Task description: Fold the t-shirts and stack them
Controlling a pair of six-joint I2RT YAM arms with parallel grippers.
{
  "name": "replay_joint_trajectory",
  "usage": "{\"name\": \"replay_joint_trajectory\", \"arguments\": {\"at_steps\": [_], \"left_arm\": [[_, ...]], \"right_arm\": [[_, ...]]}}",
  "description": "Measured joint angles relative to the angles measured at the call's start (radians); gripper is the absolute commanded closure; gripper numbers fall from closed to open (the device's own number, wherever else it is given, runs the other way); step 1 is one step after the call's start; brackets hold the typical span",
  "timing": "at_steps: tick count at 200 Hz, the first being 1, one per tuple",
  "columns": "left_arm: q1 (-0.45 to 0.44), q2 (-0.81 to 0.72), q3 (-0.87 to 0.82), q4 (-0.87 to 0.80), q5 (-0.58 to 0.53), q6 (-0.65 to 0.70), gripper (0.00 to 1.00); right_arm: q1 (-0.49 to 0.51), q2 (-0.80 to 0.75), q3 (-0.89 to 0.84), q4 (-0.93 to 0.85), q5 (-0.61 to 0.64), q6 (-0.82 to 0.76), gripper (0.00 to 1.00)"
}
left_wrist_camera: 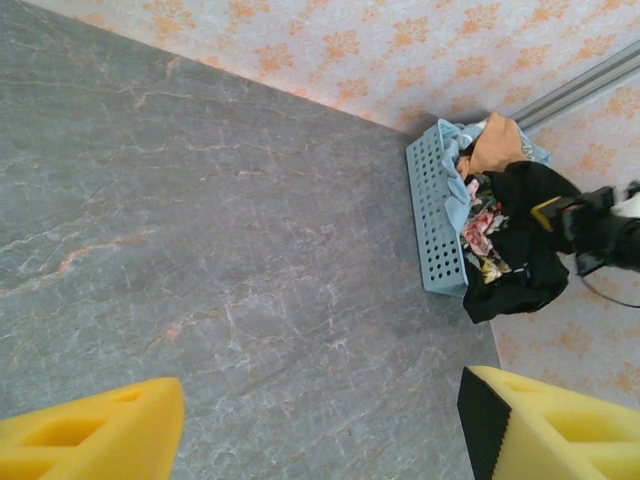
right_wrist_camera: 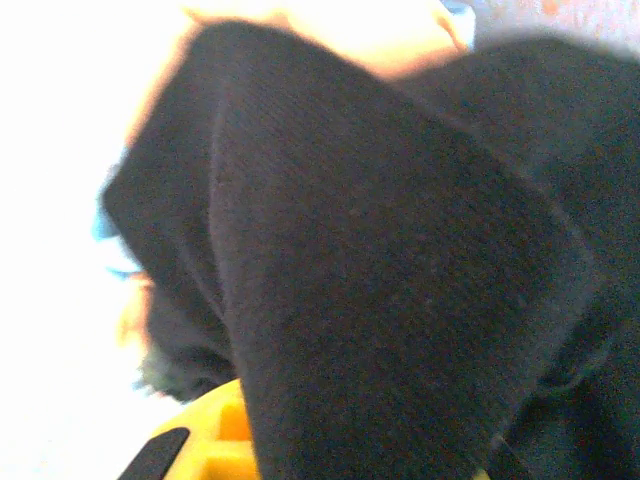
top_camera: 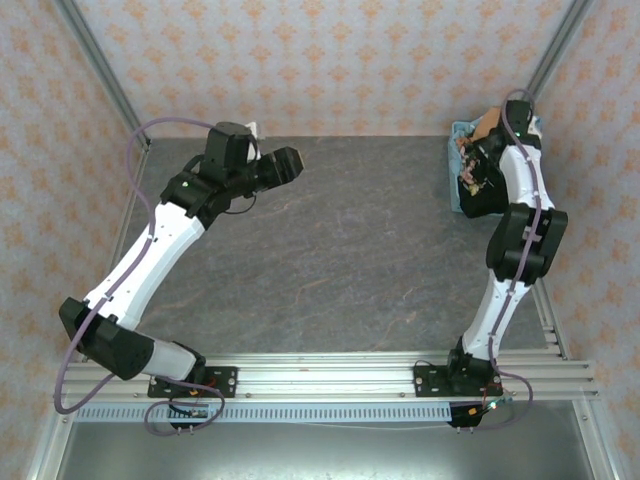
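Right gripper is pressed together on a fold of the large black cotton t-shirt; on its wrist camera the dark cloth lies over the yellow fingers and hides nearly all else. From the left wrist camera I see this black shirt in the light blue plastic lattice basket, at the far right corner of the grey marbled table. Part of it hangs over the basket's rim and its rose print shows. The plain orange-brown t-shirt sits at the far end of the same basket, touching the black one. Left gripper hovers above the bare table, well apart from the basket, with its yellow fingers spread wide and nothing between them. I judge that we are at the very first step: taking the first shirt out, with no folding begun. For the next move I think the right arm must lift the cloth straight up until it is free from the rim, then bring it to the open middle of the table. There the left gripper can take another edge and help to spread it flat. I would go slowly, because the orange-brown shirt or the light basket may come along with the pull.
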Motion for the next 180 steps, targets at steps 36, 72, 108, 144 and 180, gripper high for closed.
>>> {"name": "replay_joint_trajectory", "arguments": {"at_steps": [36,72,108,144,180], "left_arm": [[0.0,-0.001,-0.001,-0.034,-0.055,0.005,0.29],[0.0,-0.001,0.003,-0.107,-0.167,0.019,0.27],[0.001,-0.004,0.026,-0.2,-0.323,0.019,0.24],[0.01,-0.042,0.028,-0.275,-0.436,0.019,0.24],[0.046,-0.127,0.001,-0.333,-0.497,0.017,0.22]], "right_arm": [[0.127,-0.218,0.018,0.014,0.052,-0.019,1.0],[0.269,-0.301,0.251,-0.003,0.078,-0.077,1.0],[0.507,-0.312,0.403,-0.053,0.119,-0.114,1.0],[0.757,-0.268,0.282,-0.072,0.098,-0.061,1.0],[0.943,0.079,0.346,-0.09,-0.122,0.016,0.48]]}}
